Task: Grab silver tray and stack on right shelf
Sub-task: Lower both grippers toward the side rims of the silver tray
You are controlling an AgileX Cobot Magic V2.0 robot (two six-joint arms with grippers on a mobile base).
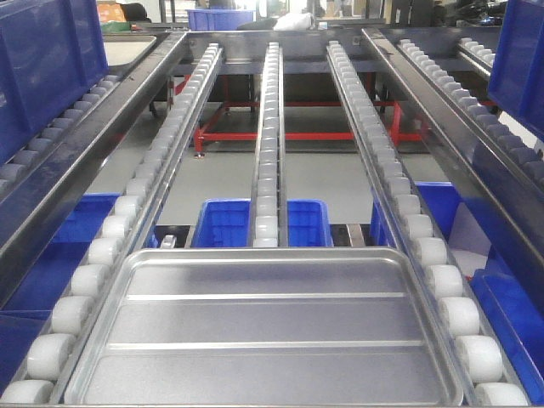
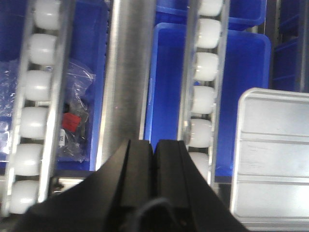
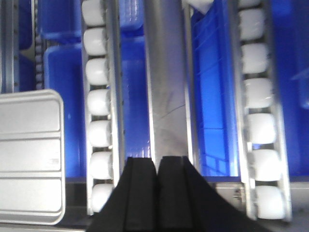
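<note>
The silver tray (image 1: 263, 327) is shiny with two long raised ribs. It lies at the near end of the middle rack, between two lanes of big white rollers (image 1: 85, 280). Its corner shows in the left wrist view (image 2: 273, 154) and the right wrist view (image 3: 29, 154). My left gripper (image 2: 155, 145) is shut and empty above a steel rail (image 2: 126, 72), left of the tray. My right gripper (image 3: 158, 162) is shut and empty above a steel rail (image 3: 166, 82), right of the tray. The right shelf shows as a lane of smaller rollers (image 1: 463, 98); its front bar is out of view.
Blue bins (image 1: 228, 223) sit below the rack. A blue bin (image 1: 520, 59) stands on the right shelf and another (image 1: 47, 59) on the left rack. A centre roller lane (image 1: 269, 127) runs away from the tray. A bag of parts (image 2: 72, 121) lies in a lower bin.
</note>
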